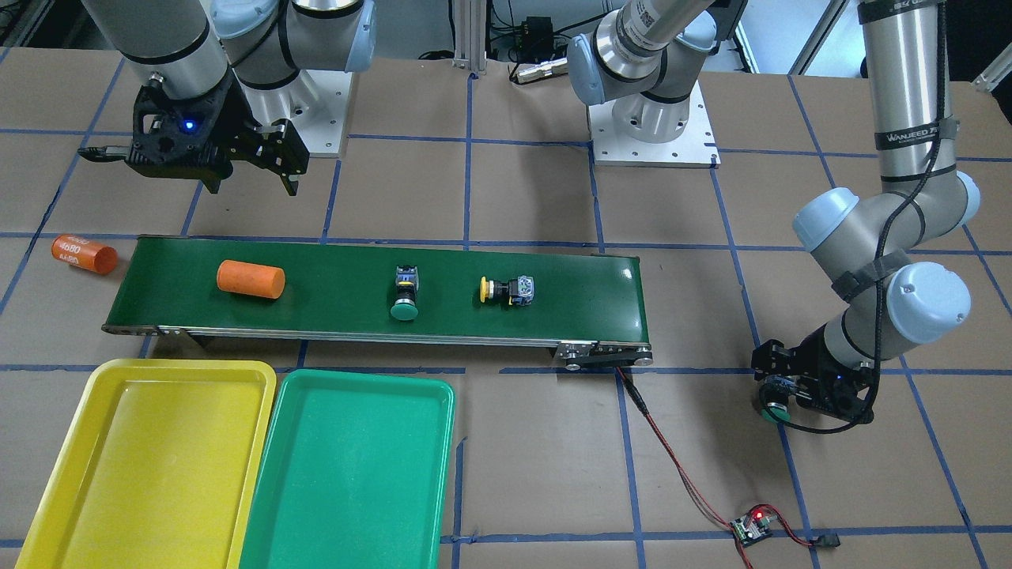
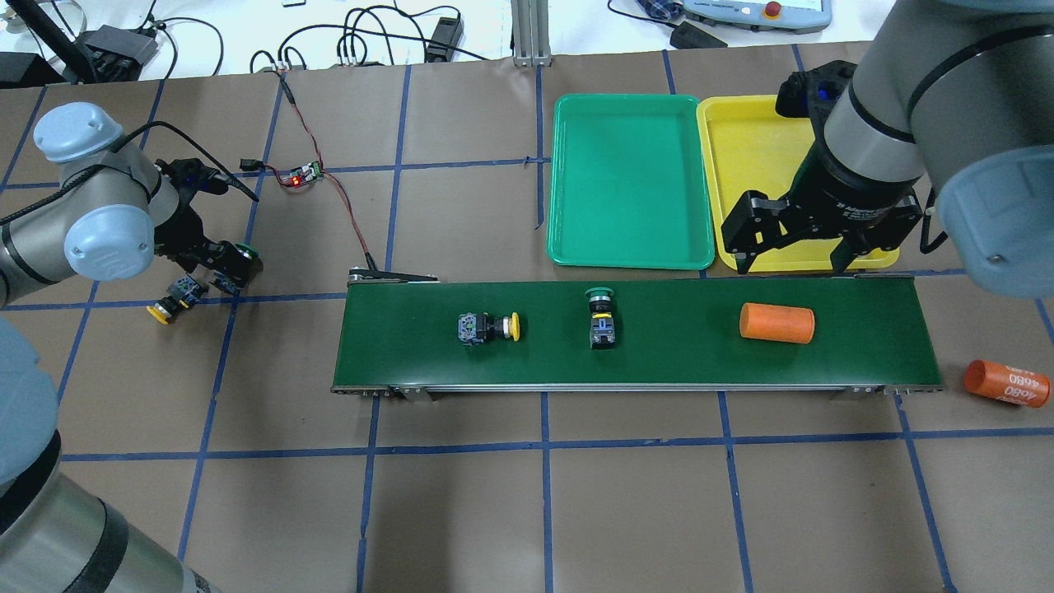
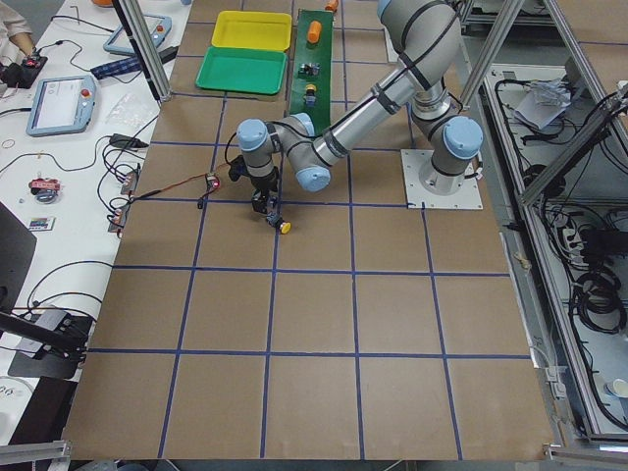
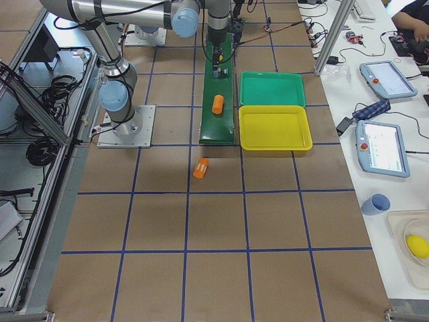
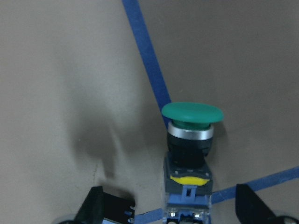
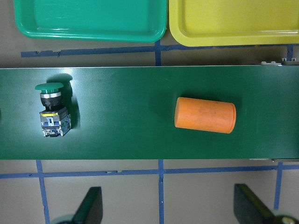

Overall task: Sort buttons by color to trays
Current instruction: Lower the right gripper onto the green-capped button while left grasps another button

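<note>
Two buttons lie on the dark green conveyor belt (image 2: pixel 856 338): a yellow button (image 2: pixel 487 327) and a green button (image 2: pixel 600 317). The same green button shows in the right wrist view (image 6: pixel 52 109). My left gripper (image 2: pixel 221 273) is low over the table, left of the belt. Its jaws stand open around a second green button (image 5: pixel 189 149), apart from it. A second yellow button (image 2: pixel 169 302) lies beside it. My right gripper (image 2: pixel 790 262) is open and empty above the belt's far edge. The green tray (image 2: pixel 630 181) and the yellow tray (image 2: pixel 741 165) are both empty.
An orange cylinder (image 2: pixel 776 323) lies on the belt below my right gripper. Another orange cylinder (image 2: pixel 1006 383) lies on the table past the belt's right end. A small circuit board (image 2: pixel 303 174) with a red light and wires sits near the belt's left end.
</note>
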Controlling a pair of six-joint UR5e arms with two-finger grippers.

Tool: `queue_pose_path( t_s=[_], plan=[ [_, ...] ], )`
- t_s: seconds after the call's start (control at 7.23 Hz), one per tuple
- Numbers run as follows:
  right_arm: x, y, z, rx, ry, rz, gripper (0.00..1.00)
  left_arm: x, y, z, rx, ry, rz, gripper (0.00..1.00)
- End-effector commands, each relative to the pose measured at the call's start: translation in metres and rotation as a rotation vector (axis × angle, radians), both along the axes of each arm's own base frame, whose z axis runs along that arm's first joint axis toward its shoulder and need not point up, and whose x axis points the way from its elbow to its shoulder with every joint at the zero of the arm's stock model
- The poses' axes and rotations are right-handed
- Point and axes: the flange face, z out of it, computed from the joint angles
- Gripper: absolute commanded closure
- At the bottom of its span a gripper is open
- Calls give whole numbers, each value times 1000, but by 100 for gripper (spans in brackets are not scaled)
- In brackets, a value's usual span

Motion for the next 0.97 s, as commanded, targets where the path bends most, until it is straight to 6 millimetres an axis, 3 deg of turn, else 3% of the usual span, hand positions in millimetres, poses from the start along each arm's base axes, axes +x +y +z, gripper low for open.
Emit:
queue_pose_path(
  t_s=[0.0,0.14,0.28,0.41,0.55,0.69,0.83],
  plan=[
    [11,-22,-30,17,-85,-45,0,-9,-5,4,-13,-5,-11,81],
    [24,-25,-48,20,-83,-61,0,-11,-6,20,-42,-7,-14,96],
    [45,-30,-69,0,-67,-51,0,-15,-6,33,-52,-11,-17,100],
    [59,-34,-89,-7,-66,-87,0,-16,-4,64,-60,-13,-7,100],
    [70,-35,-108,8,-61,-114,0,-33,4,92,-22,9,44,100],
    [85,-30,-119,23,-53,-119,0,-89,12,115,-20,-1,106,100],
    [86,-25,-134,54,-35,-114,0,-149,20,123,-31,-2,165,100]
  ],
)
